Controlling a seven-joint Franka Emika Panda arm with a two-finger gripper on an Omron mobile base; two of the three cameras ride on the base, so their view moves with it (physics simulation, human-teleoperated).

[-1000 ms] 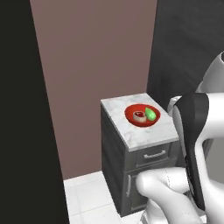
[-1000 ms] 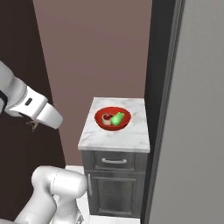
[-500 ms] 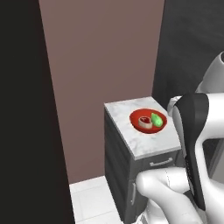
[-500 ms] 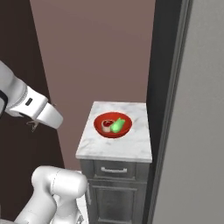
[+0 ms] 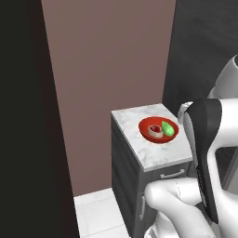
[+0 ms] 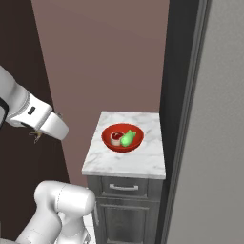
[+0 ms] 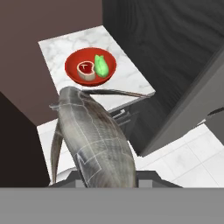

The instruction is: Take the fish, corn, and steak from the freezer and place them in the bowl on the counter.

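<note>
My gripper (image 7: 109, 178) is shut on the fish (image 7: 94, 140), a big grey scaly body that points away from the hand toward the counter (image 7: 57, 48). Beyond and below the fish's far end sits the red bowl (image 7: 72, 65). A steak (image 7: 86, 69) and a green-husked corn (image 7: 101, 65) lie in it side by side. Both base views show the bowl (image 5: 148, 135) (image 6: 108, 143) in the middle of the white marble counter (image 5: 135, 123) (image 6: 143, 159). The light-grey freezer (image 6: 214, 143) stands just right of the counter.
A brownish-mauve wall (image 5: 107, 60) rises behind the counter. The counter's dark-grey cabinet (image 6: 124, 209) has a drawer with a silver handle. A dark panel (image 7: 175, 39) stands close beside the counter. White floor tiles (image 5: 97, 214) lie at its foot.
Both base pictures have shifted a little, so the camera has moved: less of the freezer's grey face fills the right base view. Bowl, steak and corn have not moved on the counter.
</note>
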